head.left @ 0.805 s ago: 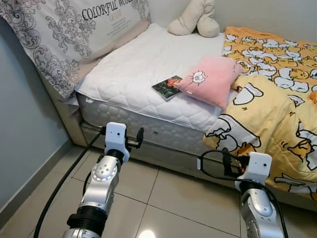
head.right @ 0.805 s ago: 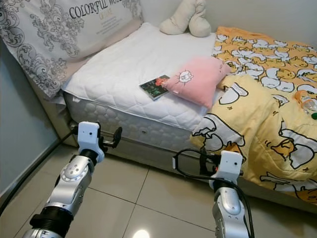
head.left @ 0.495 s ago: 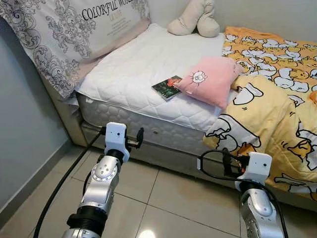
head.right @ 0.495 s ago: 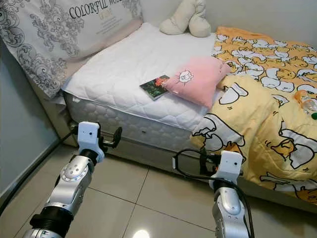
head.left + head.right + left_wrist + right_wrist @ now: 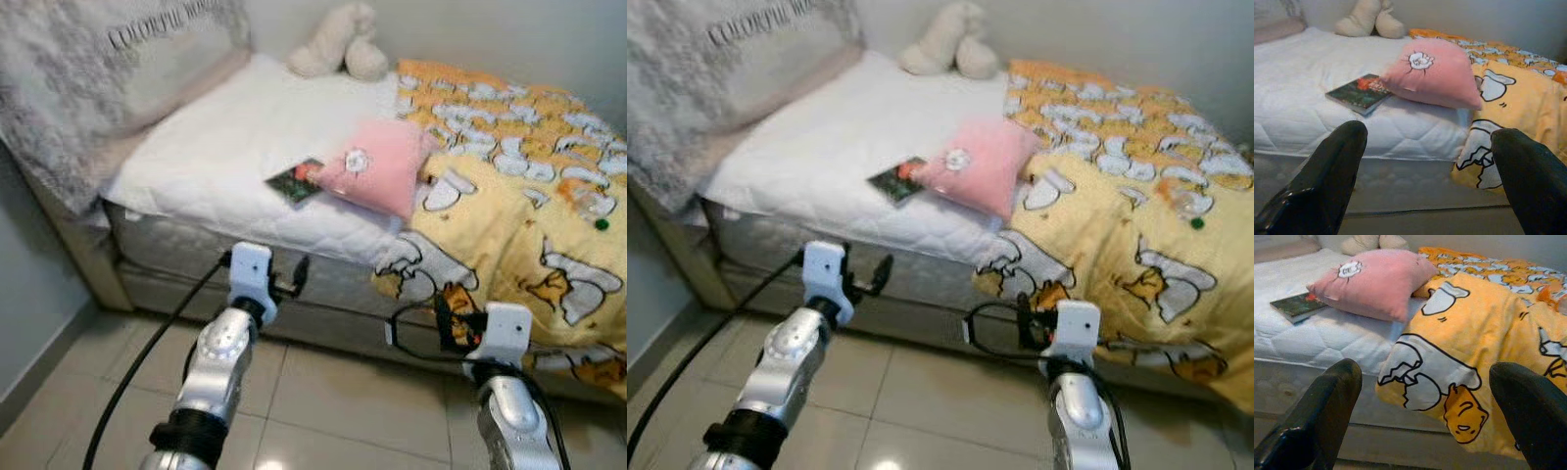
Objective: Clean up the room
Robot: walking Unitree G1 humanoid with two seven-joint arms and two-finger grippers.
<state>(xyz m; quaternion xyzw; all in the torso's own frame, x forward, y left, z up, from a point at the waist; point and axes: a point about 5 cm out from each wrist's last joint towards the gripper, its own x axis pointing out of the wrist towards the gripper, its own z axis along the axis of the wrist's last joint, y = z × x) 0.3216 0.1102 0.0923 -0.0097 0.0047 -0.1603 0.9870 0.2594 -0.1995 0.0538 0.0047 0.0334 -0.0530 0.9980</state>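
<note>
A bed with a white quilted mattress stands ahead of both grippers, across a strip of pale tiled floor. A yellow duvet printed with white cartoon ducks covers the part of the bed ahead of the right gripper's fingers and hangs over the mattress edge there. A large grey-patterned pillow leans at the head of the bed, beyond and to the outer side of the left gripper's fingers. A pink cushion with a small white figure on it lies on the mattress straight beyond the left gripper's fingers, its far edge touching the duvet. A cream plush toy sits at the far side of the bed against the wall. A dark book lies flat on the white mattress, just beside the cushion and partly tucked under it. A small bottle with a green cap lies on the duvet, far beyond the right gripper.

The left gripper hovers low before the mattress side, its black fingers spread wide and empty. The right gripper hovers before the hanging duvet, fingers likewise wide apart, holding nothing.
</note>
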